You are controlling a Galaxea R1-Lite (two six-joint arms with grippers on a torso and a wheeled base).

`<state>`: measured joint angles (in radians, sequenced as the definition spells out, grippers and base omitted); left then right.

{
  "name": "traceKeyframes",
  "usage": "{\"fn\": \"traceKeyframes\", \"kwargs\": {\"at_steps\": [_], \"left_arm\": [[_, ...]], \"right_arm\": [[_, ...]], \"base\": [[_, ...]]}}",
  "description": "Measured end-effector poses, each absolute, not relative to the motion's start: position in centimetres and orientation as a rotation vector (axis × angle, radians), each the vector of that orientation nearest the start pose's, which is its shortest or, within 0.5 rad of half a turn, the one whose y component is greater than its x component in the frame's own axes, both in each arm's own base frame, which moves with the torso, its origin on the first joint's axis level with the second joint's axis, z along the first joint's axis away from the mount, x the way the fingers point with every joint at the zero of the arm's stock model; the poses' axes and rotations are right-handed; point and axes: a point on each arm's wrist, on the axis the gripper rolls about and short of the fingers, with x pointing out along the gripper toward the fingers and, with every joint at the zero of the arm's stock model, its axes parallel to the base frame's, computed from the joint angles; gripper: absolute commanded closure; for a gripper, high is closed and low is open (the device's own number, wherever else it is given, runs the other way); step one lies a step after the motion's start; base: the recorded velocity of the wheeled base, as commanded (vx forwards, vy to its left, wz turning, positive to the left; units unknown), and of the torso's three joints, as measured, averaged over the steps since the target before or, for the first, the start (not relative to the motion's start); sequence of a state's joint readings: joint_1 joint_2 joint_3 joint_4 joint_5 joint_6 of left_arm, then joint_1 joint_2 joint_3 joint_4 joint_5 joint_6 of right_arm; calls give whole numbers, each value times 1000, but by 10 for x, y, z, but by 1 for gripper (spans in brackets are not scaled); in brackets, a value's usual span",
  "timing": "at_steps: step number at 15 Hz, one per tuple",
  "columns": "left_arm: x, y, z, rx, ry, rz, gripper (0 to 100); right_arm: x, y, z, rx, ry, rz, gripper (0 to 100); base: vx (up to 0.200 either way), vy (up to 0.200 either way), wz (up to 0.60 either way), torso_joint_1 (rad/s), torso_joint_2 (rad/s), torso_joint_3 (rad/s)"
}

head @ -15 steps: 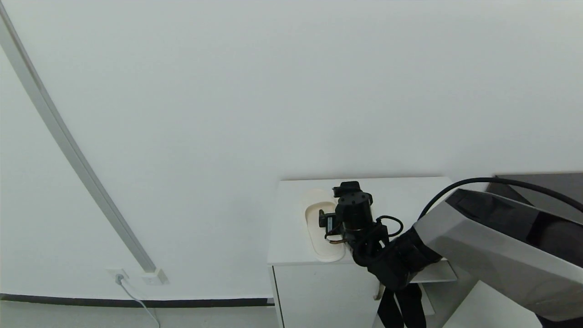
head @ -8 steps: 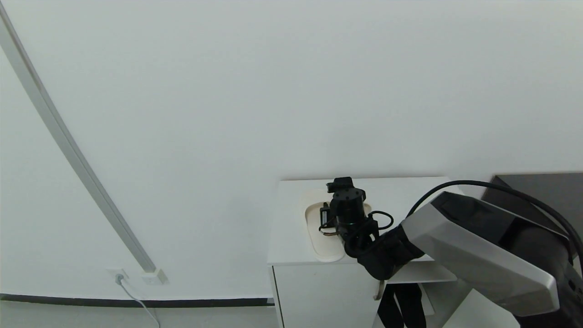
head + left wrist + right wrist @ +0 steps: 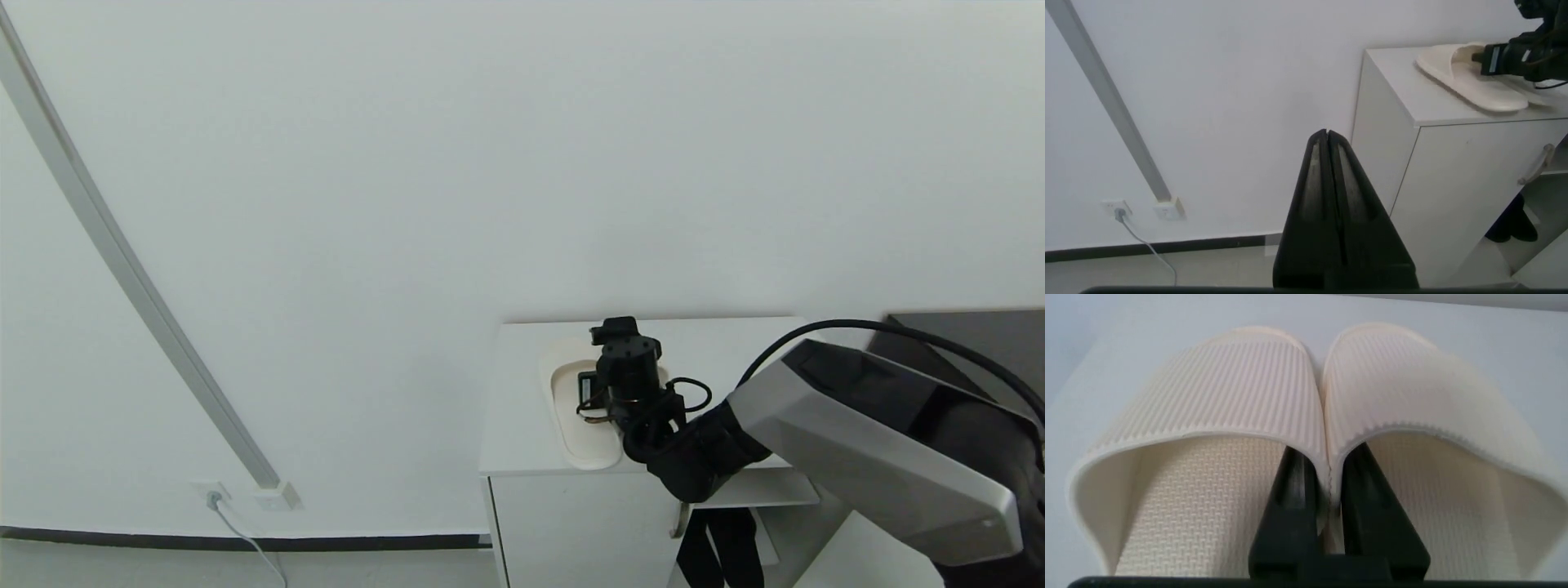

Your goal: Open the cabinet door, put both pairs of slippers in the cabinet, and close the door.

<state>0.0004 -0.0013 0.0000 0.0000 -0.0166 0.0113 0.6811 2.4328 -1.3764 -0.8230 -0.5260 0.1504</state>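
A pair of cream slippers (image 3: 581,425) lies side by side on top of the white cabinet (image 3: 518,408). My right gripper (image 3: 594,400) is down over them. In the right wrist view its fingers (image 3: 1293,494) stand one inside each slipper (image 3: 1225,400), pinching the two inner walls together, so my right gripper (image 3: 1329,490) is shut on the pair. My left gripper (image 3: 1327,147) hangs shut with nothing in it, off to the left of the cabinet (image 3: 1454,188). The slippers (image 3: 1470,69) show at the top's near edge.
The cabinet's right half stands open, showing a shelf (image 3: 767,490) and a dark thing (image 3: 1515,229) low inside that I cannot identify. A door handle (image 3: 1535,163) sits at the closed left panel's edge. A wall socket with a cable (image 3: 214,496) is low on the left.
My right arm has moved only a little over the cabinet top, and its gripper has closed. The slippers lie where they were.
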Motion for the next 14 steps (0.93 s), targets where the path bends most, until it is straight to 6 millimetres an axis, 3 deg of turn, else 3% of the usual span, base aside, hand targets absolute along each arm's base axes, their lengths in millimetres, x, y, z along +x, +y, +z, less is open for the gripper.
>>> {"fn": "traceKeyframes", "kwargs": {"at_steps": [3,9,11,14], "left_arm": [[-23,0,75,12,-1,-17,100],[-23,0,75,12,-1,-17,100],[-23,0,75,12,-1,-17,100],[-23,0,75,12,-1,-17,100]], "right_arm": [[347,281,72,2,230,183,100],[262,250,104,4,248,344,100],[247,247,113,10,237,372,100],[242,245,120,17,225,383,100]], "base": [[0,0,0,0,0,0],[0,0,0,0,0,0],[0,0,0,0,0,0],[-67,0,0,2,1,1]]}}
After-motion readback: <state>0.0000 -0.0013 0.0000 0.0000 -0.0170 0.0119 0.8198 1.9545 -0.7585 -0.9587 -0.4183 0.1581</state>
